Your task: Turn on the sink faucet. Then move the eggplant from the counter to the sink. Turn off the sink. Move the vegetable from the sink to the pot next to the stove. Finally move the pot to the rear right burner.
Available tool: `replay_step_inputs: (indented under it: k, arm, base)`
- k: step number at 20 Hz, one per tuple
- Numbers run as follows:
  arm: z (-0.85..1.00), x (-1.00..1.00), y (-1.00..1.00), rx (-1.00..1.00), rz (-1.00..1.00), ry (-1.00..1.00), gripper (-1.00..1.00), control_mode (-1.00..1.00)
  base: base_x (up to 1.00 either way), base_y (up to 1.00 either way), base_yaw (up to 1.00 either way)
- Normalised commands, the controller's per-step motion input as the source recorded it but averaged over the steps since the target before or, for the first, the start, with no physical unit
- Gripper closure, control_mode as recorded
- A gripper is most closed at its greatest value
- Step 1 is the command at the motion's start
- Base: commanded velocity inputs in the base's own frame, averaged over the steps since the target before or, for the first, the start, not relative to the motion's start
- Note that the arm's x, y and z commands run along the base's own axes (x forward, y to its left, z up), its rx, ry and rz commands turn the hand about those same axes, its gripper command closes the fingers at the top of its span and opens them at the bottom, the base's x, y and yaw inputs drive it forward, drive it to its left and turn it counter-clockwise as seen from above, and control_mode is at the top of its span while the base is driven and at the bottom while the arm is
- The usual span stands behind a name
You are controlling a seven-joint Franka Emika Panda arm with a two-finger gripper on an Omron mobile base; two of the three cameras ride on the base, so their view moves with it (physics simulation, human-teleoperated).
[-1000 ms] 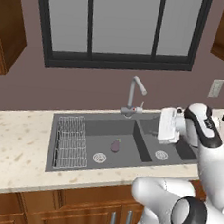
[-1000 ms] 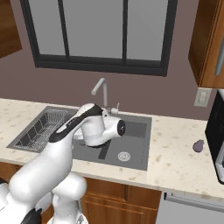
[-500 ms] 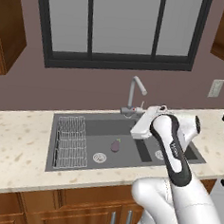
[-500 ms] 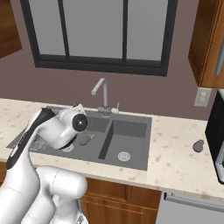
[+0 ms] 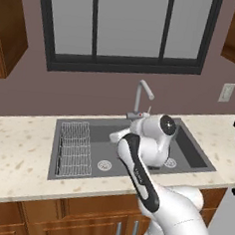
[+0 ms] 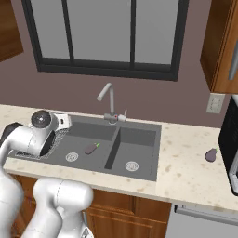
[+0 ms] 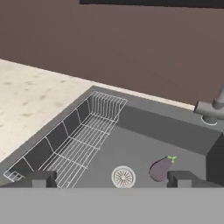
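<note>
Purple and small, the eggplant (image 7: 161, 169) lies on the floor of the left basin of the dark grey sink (image 6: 139, 135), just beside the round drain (image 7: 123, 176), its green stem end pointing toward the basin's back wall. From the right base camera the eggplant (image 6: 91, 148) sits between that drain and the divider of the two basins. A wire rack (image 7: 72, 144) fills the left part of the same basin. The faucet (image 6: 109, 100) stands at the back rim between the basins, its spout angled toward the left basin. The fingers (image 7: 110, 179) stand wide apart and hold nothing; they hang over the left basin with the drain and the eggplant showing between their tips. A second dark purple vegetable (image 6: 211, 155) rests on the speckled surface (image 6: 186, 167), well apart to the right of the sink.
</note>
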Motion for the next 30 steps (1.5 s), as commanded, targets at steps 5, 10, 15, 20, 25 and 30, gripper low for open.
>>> replay_step_inputs:
  k: [5, 10, 15, 20, 25, 30]
  arm:
    - [0.00, 0.29, 0.06, -0.01, -0.32, 0.50, -1.00, -1.00]
    - [-0.05, 0.43, 0.00, 0.00, -0.31, 0.47, -1.00, -1.00]
    - [-0.36, 0.34, -0.14, -0.01, -0.22, 0.31, -1.00, -1.00]
    - [-0.50, 0.12, -0.25, 0.00, -0.13, 0.15, -1.00, -1.00]
    - [-0.57, 0.30, -0.18, 0.00, -0.06, 0.14, -1.00, -1.00]
    - [-0.57, 0.41, -0.18, 0.00, -0.03, 0.10, -1.00, -1.00]
  base:
    - [0.00, 0.00, 0.00]
    - [0.00, 0.00, 0.00]
    - [0.00, 0.00, 0.00]
    - [0.00, 0.00, 0.00]
    - [0.00, 0.00, 0.00]
    - [0.00, 0.00, 0.00]
